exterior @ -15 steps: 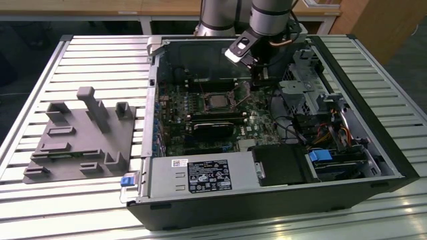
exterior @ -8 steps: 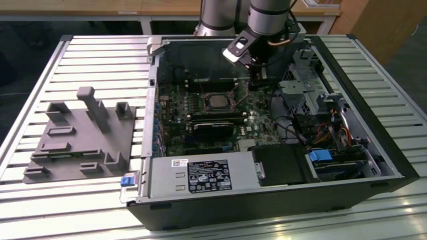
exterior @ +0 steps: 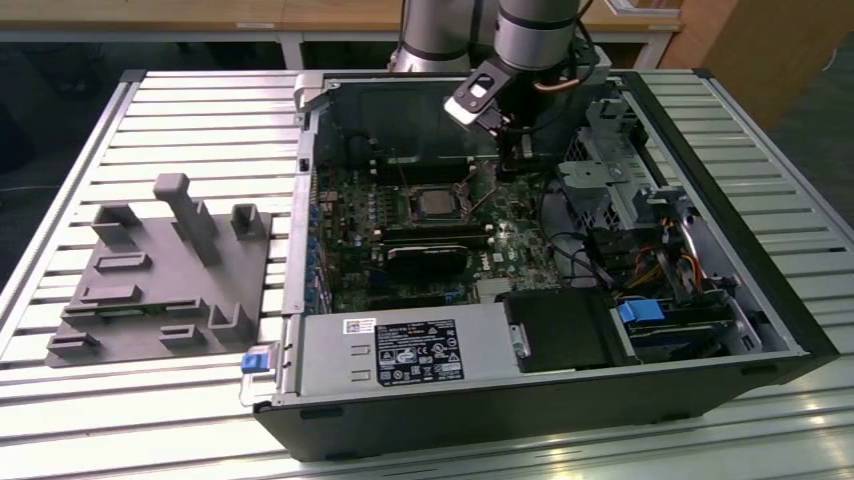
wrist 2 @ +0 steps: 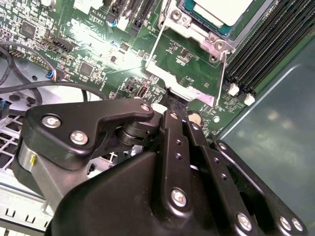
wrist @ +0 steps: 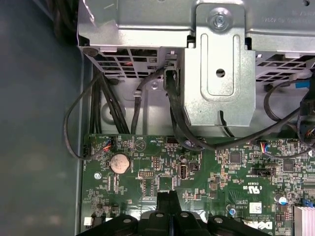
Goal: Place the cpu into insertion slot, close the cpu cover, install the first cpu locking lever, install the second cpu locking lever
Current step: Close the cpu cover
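The cpu (wrist 2: 221, 11) is a small flat square with a pale silver-beige metal face. It lies seated in the insertion slot (wrist 2: 194, 29), whose thin silver rim frames it on the green motherboard (wrist 2: 98, 44). In the exterior view the slot sits in the upper middle of the open computer case (exterior: 534, 410), which lies on its side on the slatted counter (exterior: 174, 130).

The cpu cover (wrist 2: 183, 83), a thin silver frame with a square window, is not yet down. It stands tilted up off the slot, and green board shows through its window.

The arm comes in from 12 o'clock in the exterior view. The claw (exterior: 511, 172) hangs at about 2 o'clock from the slot, just beside it. In the second wrist view the claw's black fingers are clenched together, with their tips at the cover's raised free edge. No metal is caught between them.

A black heatsink block (exterior: 427, 258) sits at 6 o'clock from the slot, and the grey power supply (exterior: 400, 350) lies farther along the same line. A grey fixture (exterior: 160, 270) rests on the counter at 9 o'clock from the case, apart from it. In the first wrist view a coin cell (wrist: 118, 162) sits on the board beneath a silver drive cage (wrist: 219, 64).
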`<state>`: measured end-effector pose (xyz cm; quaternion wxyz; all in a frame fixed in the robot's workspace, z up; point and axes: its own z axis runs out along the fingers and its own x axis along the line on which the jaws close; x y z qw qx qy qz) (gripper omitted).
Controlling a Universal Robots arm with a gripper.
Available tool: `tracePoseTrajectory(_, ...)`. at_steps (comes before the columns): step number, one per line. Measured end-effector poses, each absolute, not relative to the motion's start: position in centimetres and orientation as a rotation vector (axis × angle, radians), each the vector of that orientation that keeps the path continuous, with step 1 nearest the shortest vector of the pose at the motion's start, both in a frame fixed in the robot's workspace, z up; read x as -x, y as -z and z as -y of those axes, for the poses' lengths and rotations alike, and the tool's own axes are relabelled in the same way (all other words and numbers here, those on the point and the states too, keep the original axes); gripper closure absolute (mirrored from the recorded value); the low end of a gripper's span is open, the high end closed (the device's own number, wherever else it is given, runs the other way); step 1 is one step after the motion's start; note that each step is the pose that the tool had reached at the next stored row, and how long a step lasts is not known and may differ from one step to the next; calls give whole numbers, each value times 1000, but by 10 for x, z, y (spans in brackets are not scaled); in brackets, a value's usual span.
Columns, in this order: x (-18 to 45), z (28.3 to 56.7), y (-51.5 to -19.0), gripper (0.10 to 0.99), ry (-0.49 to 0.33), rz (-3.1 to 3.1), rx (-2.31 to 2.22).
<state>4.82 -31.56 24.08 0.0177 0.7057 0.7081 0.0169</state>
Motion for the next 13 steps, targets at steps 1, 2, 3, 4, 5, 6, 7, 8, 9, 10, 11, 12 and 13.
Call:
tracePoseTrajectory(1,-48,316,-241,980,-52,-2200,-2192)
tracePoseTrajectory(2,-47,316,-241,980,-52,-2200,-2192)
tracePoseTrajectory(3,-47,316,-241,980,-52,-2200,-2192)
tracePoseTrajectory(4,-46,316,-241,980,-52,-2200,-2192)
tracePoseTrajectory(5,-45,316,-241,980,-52,-2200,-2192)
tracePoseTrajectory(6,-44,316,-241,980,-52,-2200,-2192)
tracePoseTrajectory(7,-43,316,-241,980,-52,-2200,-2192)
tracePoseTrajectory(8,-42,316,-241,980,-52,-2200,-2192)
tracePoseTrajectory(9,-40,316,-241,980,-52,-2200,-2192)
tracePoseTrajectory(10,-39,316,-241,980,-53,-2200,-2192)
tracePoseTrajectory(11,-38,316,-241,980,-53,-2200,-2192)
tracePoseTrajectory(12,-37,316,-241,980,-52,-2200,-2192)
tracePoseTrajectory(13,-36,316,-241,980,-52,-2200,-2192)
